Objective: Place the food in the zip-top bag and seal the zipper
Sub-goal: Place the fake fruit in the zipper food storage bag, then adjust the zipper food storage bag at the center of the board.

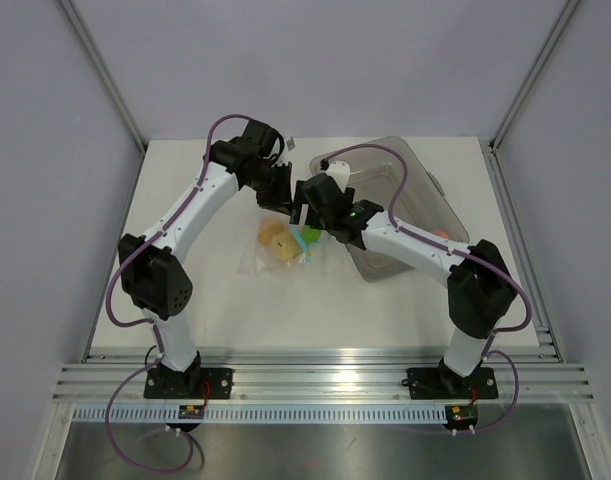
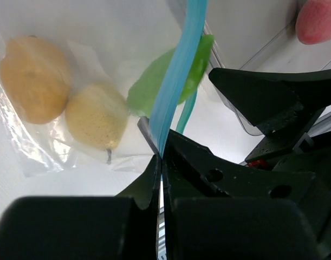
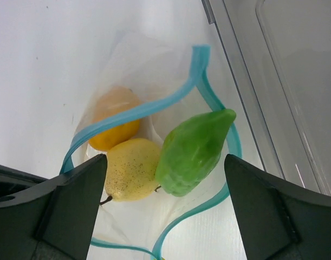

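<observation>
The zip-top bag [image 1: 270, 255] lies on the table with its mouth held open. My left gripper [image 2: 161, 160] is shut on the light blue zipper [image 2: 176, 76] and holds that edge up. An orange food [image 3: 114, 119] and a yellow food [image 3: 132, 170] rest inside the bag. A green food [image 3: 195, 151] sits in the open mouth, between the zipper's two strips [image 3: 149, 108]. My right gripper [image 3: 165, 162] hangs open right above it, both fingers apart from the green piece. A red-pink food [image 2: 317, 21] lies in the tray.
A grey translucent tray [image 1: 415, 180] stands just right of the bag, its wall [image 3: 246, 108] close beside the bag's mouth. Both arms meet over the table's middle [image 1: 295, 200]. Metal rails [image 1: 315, 375] run along the near edge.
</observation>
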{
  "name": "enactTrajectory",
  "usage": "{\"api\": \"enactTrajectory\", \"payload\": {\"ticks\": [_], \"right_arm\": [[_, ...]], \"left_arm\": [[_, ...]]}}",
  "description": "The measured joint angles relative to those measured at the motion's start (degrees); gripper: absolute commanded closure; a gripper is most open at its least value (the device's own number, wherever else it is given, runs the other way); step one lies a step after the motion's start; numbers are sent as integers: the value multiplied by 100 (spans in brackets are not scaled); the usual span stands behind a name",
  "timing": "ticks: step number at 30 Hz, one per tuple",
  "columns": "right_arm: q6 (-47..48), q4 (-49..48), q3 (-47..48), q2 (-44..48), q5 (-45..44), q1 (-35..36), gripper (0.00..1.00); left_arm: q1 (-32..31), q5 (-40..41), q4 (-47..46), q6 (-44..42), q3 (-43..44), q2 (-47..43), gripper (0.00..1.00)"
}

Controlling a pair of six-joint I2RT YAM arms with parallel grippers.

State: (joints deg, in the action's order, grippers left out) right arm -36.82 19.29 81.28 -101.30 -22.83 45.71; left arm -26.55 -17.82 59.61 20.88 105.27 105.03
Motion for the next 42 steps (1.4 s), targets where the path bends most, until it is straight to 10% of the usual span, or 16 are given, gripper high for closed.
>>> {"api": "enactTrajectory", "payload": {"ticks": [7,12,16,22,26,32,42], "right_arm": [[87,166,-216,503,-90,-2,16],[52,258,-546,1360,-146,-308,71],[-17,264,-708,1633,-136,-686,82],[-76,334,-774,1121,280,-671,80],[-68,396,-719,629,590,-671,43],[-4,463,-636,393,874,-671,41],[2,459,-505,225,997,-671,92]], "left_arm": [[39,-46,-17,17,0,0,100],[81,-101,-20,22,2,0,100],[107,-129,-15,37,11,0,100],[116,-140,-15,39,13,-42,100],[116,-155,-13,39,15,-107,100],[118,-153,35,35,153,-149,100],[313,-151,85,28,205,-278,100]]}}
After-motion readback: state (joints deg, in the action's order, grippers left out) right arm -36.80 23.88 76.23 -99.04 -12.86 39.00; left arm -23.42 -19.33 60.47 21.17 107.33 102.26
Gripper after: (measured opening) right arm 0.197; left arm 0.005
